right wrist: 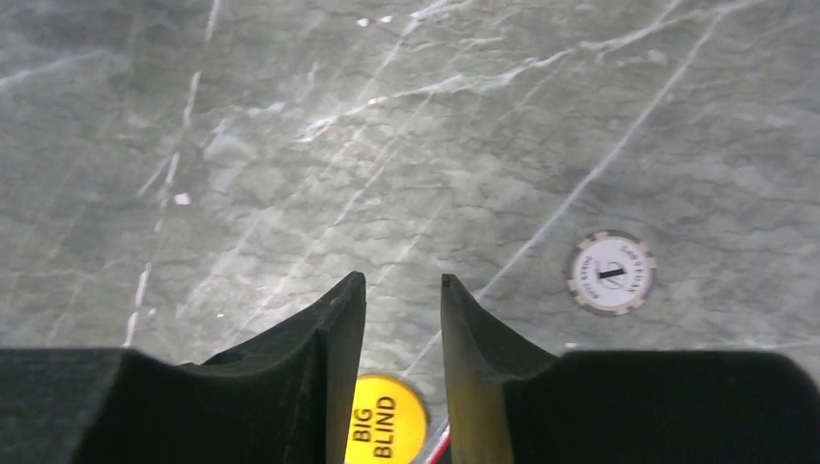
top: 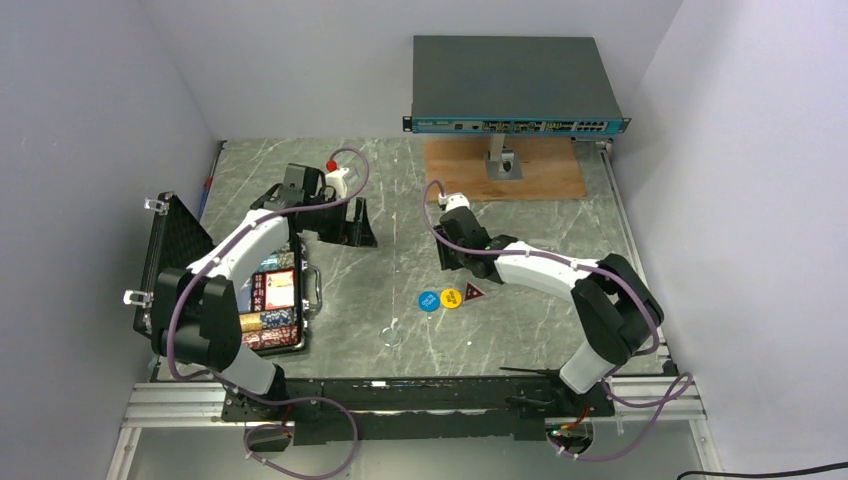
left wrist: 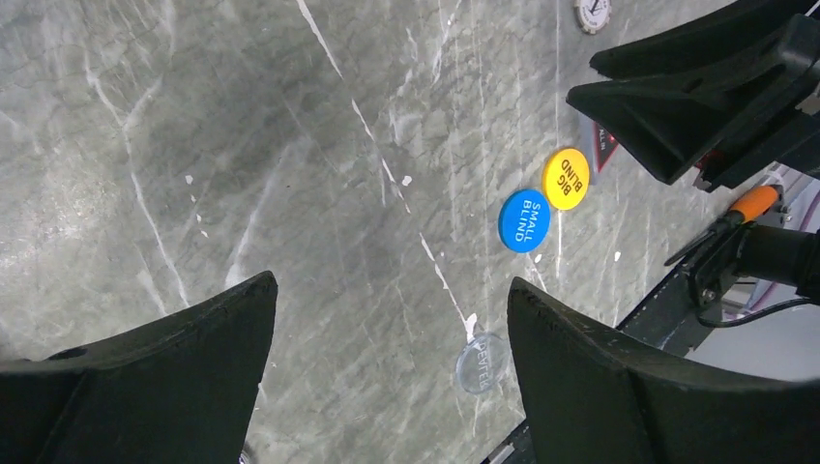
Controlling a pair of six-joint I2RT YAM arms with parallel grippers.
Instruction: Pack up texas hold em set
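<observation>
The black briefcase (top: 160, 262) lies open at the left, with rows of chips (top: 270, 322) and the red-yellow card box (top: 280, 290) inside. The blue disc (top: 429, 300), the yellow disc (top: 451, 297) and the red triangular token (top: 472, 291) lie together mid-table. They also show in the left wrist view: blue disc (left wrist: 524, 220), yellow disc (left wrist: 566, 178), token (left wrist: 603, 145). A clear dealer chip (left wrist: 481, 362) lies nearer. My left gripper (top: 350, 228) is wide open and empty. My right gripper (right wrist: 401, 282) hovers just behind the yellow disc (right wrist: 385, 430), jaws narrowly apart and empty.
A white poker chip (right wrist: 611, 274) lies on the marble beyond my right fingertips, and shows in the left wrist view (left wrist: 592, 12). The big grey network switch (top: 515, 85) stands on a wooden board (top: 505, 170) at the back. Grey walls enclose the table on both sides.
</observation>
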